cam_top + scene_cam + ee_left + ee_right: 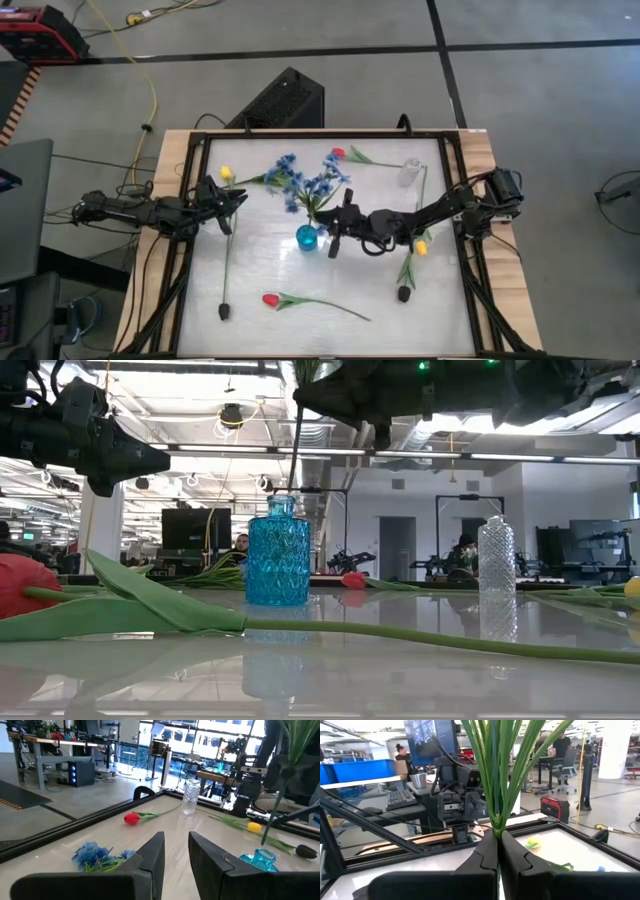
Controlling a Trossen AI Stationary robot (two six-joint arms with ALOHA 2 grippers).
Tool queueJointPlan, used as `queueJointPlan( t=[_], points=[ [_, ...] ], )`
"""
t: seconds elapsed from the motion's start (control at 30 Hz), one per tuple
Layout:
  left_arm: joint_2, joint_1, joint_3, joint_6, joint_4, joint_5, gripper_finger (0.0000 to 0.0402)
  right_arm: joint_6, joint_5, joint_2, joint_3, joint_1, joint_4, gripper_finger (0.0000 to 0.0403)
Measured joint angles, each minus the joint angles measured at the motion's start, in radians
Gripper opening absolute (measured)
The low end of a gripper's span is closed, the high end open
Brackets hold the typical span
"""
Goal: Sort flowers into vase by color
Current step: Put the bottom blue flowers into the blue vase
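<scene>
- A blue spray flower (318, 190) with many small blossoms on a thin green stem is being held over the small blue cut-glass vase (306, 238) near the middle of the counter (330, 330), its stem running down to the vase mouth.
- The right pincer (336, 228) is pinching that green stem just right of the blue vase, with its fingers (512, 852) pressed together around the leafy stalk.
- A second blue spray (283, 172) is lying on the counter far and to the left of the vase.
- Red tulips are lying apart: one (271, 299) near the front edge, another (338, 153) at the far side.
- One yellow tulip (226, 173) is lying far left, a second (421, 247) under the right arm.
- A clear cut-glass vase (409, 171) is standing far right.
- The left pincer (237, 201) is hovering at the left beside the yellow tulip, its fingers (152, 855) spread apart and holding nothing.
</scene>
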State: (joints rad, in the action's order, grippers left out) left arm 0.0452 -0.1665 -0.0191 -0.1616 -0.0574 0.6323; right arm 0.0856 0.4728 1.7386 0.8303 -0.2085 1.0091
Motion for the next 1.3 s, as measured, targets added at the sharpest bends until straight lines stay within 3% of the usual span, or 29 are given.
queueJointPlan(
  t=[1.03, 1.3],
  points=[
    [0.000, 0.000, 0.000, 0.000, 0.000, 0.000, 0.0075, 0.048, -0.003, 0.000, 0.000, -0.014, -0.035, 0.0025],
    [0.000, 0.000, 0.000, 0.000, 0.000, 0.000, 0.0075, 0.048, -0.003, 0.127, 0.049, -0.014, -0.002, 0.0025]
  ],
)
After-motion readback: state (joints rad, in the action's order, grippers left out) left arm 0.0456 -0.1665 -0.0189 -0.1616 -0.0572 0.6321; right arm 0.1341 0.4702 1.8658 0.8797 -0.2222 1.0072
